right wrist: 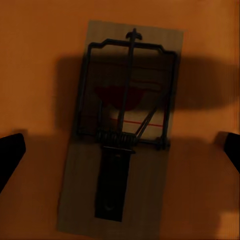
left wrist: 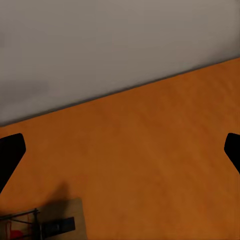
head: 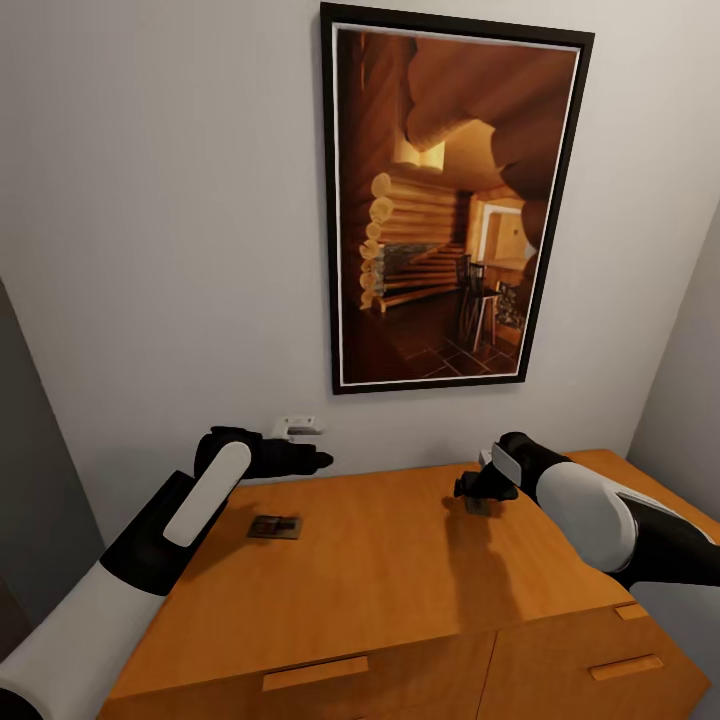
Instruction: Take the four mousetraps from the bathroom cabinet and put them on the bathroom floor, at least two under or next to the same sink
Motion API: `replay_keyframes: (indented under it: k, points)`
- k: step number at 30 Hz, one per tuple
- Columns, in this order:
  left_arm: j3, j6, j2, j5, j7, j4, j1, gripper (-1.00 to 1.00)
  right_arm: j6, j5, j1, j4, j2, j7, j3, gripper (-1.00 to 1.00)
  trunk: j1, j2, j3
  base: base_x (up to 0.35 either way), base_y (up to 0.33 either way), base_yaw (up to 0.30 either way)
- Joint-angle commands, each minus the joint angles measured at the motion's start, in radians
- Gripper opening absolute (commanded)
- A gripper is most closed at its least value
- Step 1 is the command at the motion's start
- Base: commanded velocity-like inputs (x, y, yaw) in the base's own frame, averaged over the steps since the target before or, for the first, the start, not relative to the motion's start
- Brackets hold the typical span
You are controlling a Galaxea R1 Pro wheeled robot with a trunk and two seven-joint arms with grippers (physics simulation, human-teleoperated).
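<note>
Drawer fronts with slim bar handles (head: 315, 672) ran along the near face of the orange-brown cabinet (head: 400, 570). On its flat top lay two mousetraps, well apart. One mousetrap (head: 275, 527) sat toward the left end, just below the left claw (head: 318, 461), whose fingers stood wide apart over the wood near the wall. The right claw (head: 468, 487) hovered right above the other mousetrap (right wrist: 125, 130), its fingertips (right wrist: 11, 155) spread either side of the board without touching. A framed picture (head: 450, 200) hung on the wall behind.
</note>
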Motion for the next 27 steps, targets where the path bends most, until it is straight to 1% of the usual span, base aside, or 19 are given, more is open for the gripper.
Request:
replay_keyframes:
  k: [1,10,27]
  points:
    - [-0.002,0.001,0.001,0.01,0.01,-0.001,-0.001,1.0,0.003,0.014,-0.001,0.001,0.0,0.004,-0.005,1.0,0.0,-0.001,-0.001,0.0,0.0,0.0]
    - [-0.001,0.001,0.001,0.01,0.011,-0.001,-0.001,1.0,0.002,0.025,-0.001,0.001,0.0,0.003,-0.005,1.0,0.0,-0.001,-0.001,0.0,0.0,0.0]
    - [-0.001,0.001,0.001,0.01,0.01,-0.001,-0.001,1.0,0.002,0.027,-0.001,0.001,0.002,0.003,-0.005,1.0,0.0,-0.001,-0.001,0.0,0.0,0.0]
